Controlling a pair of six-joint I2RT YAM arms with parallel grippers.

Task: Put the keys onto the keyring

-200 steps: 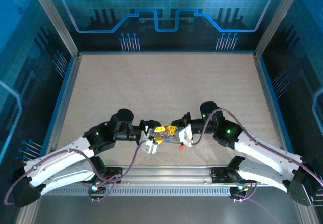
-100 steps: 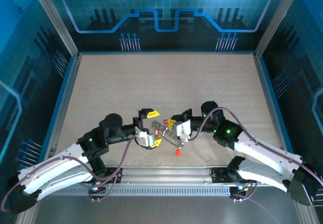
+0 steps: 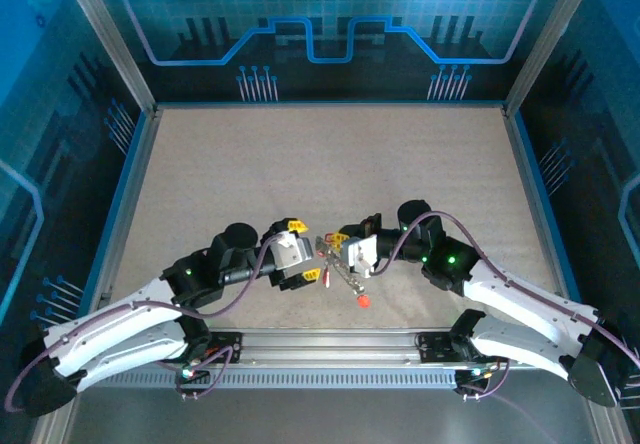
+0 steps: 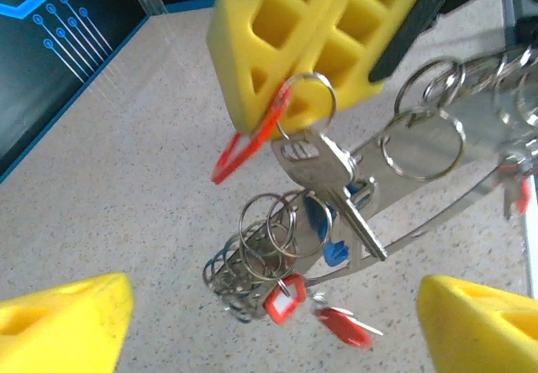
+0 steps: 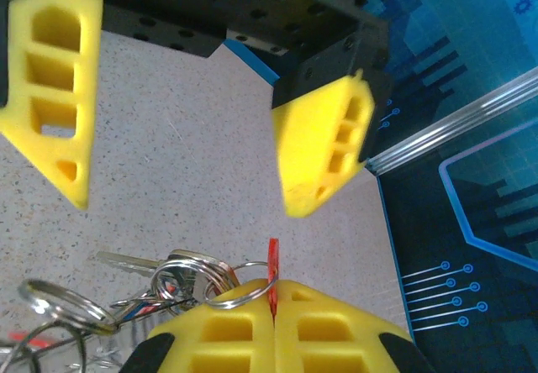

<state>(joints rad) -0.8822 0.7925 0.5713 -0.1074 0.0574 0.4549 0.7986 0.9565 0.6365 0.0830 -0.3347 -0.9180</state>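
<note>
- While the right end effector (image 5: pixel 273 296) is clamped shut on a thin red tab (image 4: pixel 248 142), the whole bundle hangs free just below its fingertips. We judge this is deliberate: hanging, the pieces fall apart from one another instead of lying in a heap on the counter (image 3: pixel 330 164).
- We see the keyring (image 3: pixel 345 270) slung under that grip and tilted, so that its rim faces the other arm.
- We find a silvery key (image 4: pixel 336 184) hanging from a small split ring (image 4: pixel 307 104) right at the closed fingertips. A blue-headed key (image 4: pixel 324 232) and the red-headed keys (image 4: pixel 340 324) cluster further below them.
- We see the left end effector (image 3: pixel 306 252) with its jaws spread wide, gripping nothing. Its yellow fingers (image 4: pixel 59 327) stand on either side of the bundle, which lies ahead of them and between them without touching either.
- We read this as one arm presenting and the other lining up. The right holds the load steady by its tab, and the left faces it squarely so that it can close on a single key or ring.
- We cannot tell whether the silvery key's split ring is threaded on the keyring or merely rests against it, so we cannot say how many keys remain to be put on.
- We expect the hanging pieces to swing at the lightest touch. The closing jaws could also catch two rings at once, since the rings overlap closely below the right fingertips.
</note>
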